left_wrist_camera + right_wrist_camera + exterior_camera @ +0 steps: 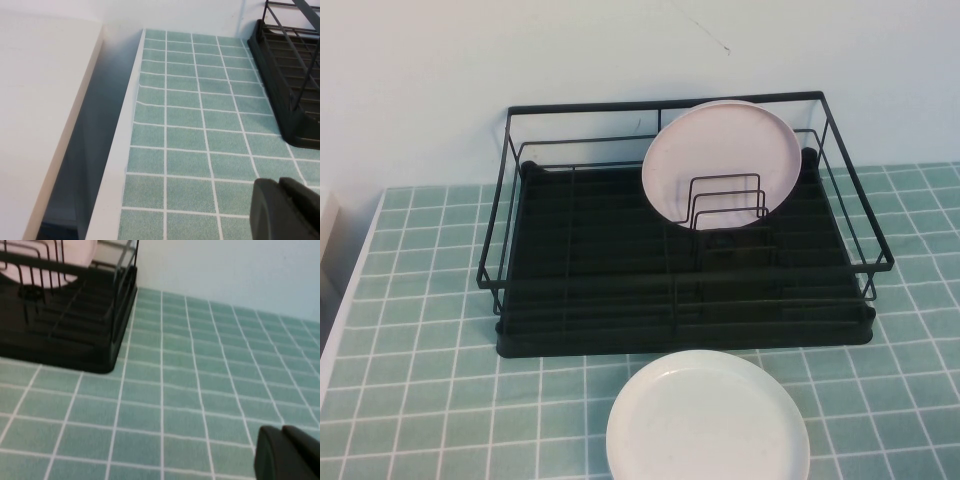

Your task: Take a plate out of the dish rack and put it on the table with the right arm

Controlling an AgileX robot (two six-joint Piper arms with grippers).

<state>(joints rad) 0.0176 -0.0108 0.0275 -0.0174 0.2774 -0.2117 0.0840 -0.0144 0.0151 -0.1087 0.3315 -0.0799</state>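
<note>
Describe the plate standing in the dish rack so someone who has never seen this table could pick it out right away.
On the tiled table find the black wire dish rack against the wall. The pink plate stands on edge in its right rear part, behind the wire dividers. The only other plate, a white plate, lies flat in front of the rack. Neither arm is near: the left gripper and right gripper show only over bare tiles.

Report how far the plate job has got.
Looks done: a white plate lies flat on the table in front of the dish rack. One pale pink plate stands in the rack's dividers. Nothing is in hand: the left gripper and right gripper sit low over bare tiles. Nothing visibly remains.
</note>
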